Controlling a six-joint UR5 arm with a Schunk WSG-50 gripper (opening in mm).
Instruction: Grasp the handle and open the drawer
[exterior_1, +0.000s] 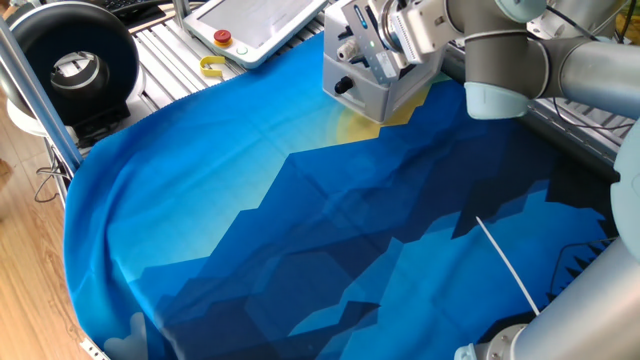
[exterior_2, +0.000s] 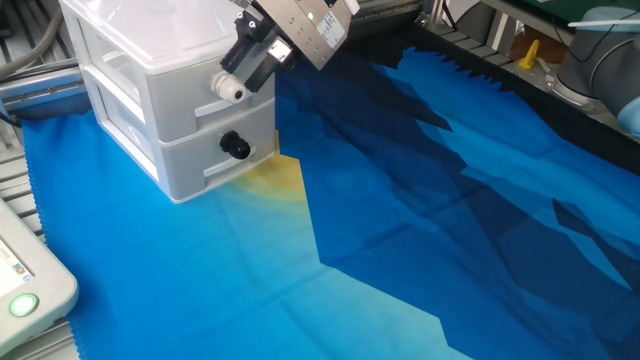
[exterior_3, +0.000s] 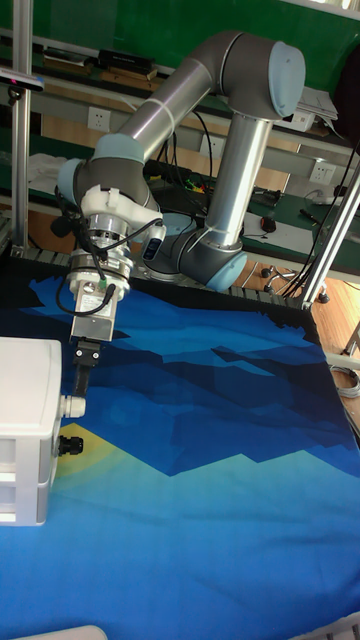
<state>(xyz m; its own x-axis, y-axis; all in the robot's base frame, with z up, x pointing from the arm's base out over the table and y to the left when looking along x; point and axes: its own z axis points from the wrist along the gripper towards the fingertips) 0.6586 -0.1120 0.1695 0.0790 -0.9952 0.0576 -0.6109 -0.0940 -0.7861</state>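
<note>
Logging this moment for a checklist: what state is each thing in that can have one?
Upper drawer: shut, front flush with the unit.
Lower drawer: shut.
White knob: jaws around it.
Black knob: free, untouched.
Gripper: at the white knob; grip cannot be told.
Cloth: spread flat over the table.
</note>
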